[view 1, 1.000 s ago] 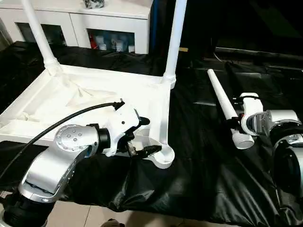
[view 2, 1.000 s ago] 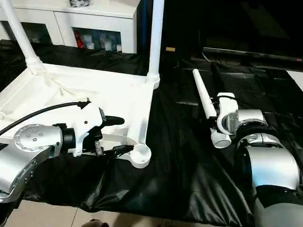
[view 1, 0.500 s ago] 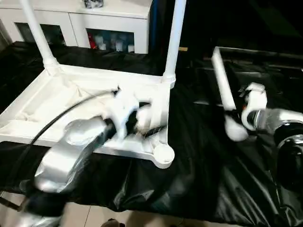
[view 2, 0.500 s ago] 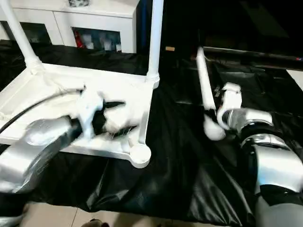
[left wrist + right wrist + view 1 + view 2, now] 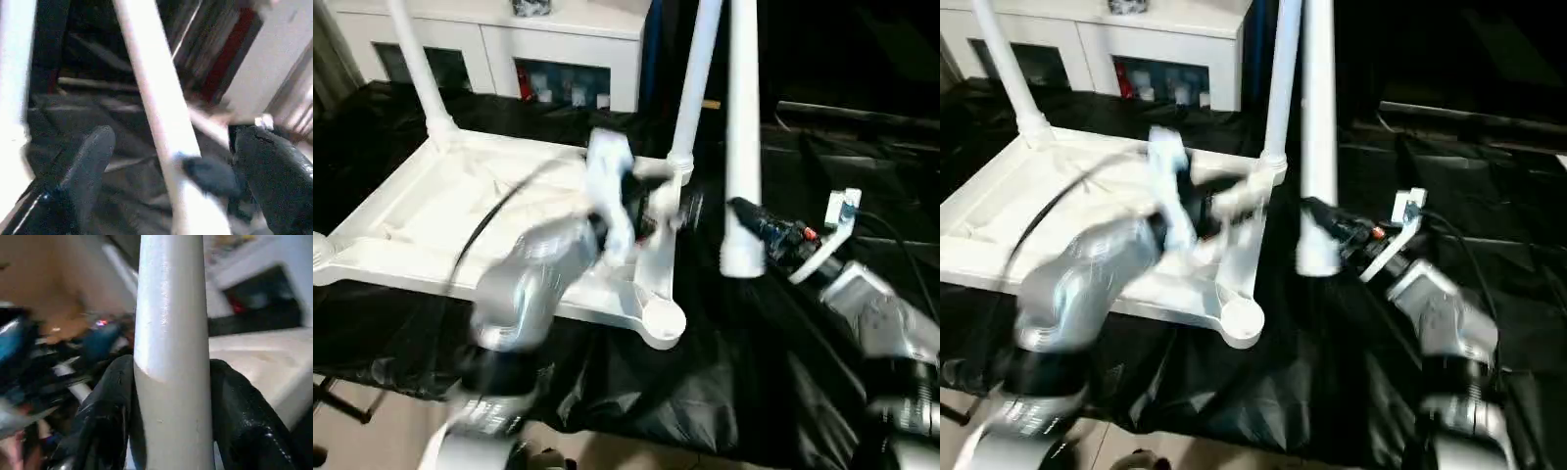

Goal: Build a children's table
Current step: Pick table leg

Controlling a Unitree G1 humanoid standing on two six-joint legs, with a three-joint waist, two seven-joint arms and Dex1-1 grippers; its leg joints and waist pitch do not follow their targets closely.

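Holding the loose white leg (image 5: 741, 147) upright, our right gripper (image 5: 171, 396) has its two black fingers (image 5: 105, 416) clamped on the tube near its wide end, one on each side. That wide end hangs clear above the black-covered bench (image 5: 773, 352), just beside the upturned table top (image 5: 460, 225). We judge the upright pose is meant to line the tube up for pushing down into a corner socket.

The table top lies underside up, with two legs already standing in its far corners: the far left leg (image 5: 419, 69) and the far right leg (image 5: 695, 78). The near right corner socket (image 5: 658, 321) is empty and faces up, near the hanging end of the held leg, so it looks like the target.

Our left gripper (image 5: 166, 171) has its fingers spread wide, holding nothing, and in its wrist view a white tube passes between them. It hovers over the table top's right rim, seemingly ready to steady something.

A white cabinet (image 5: 558, 49) stands behind the bench.
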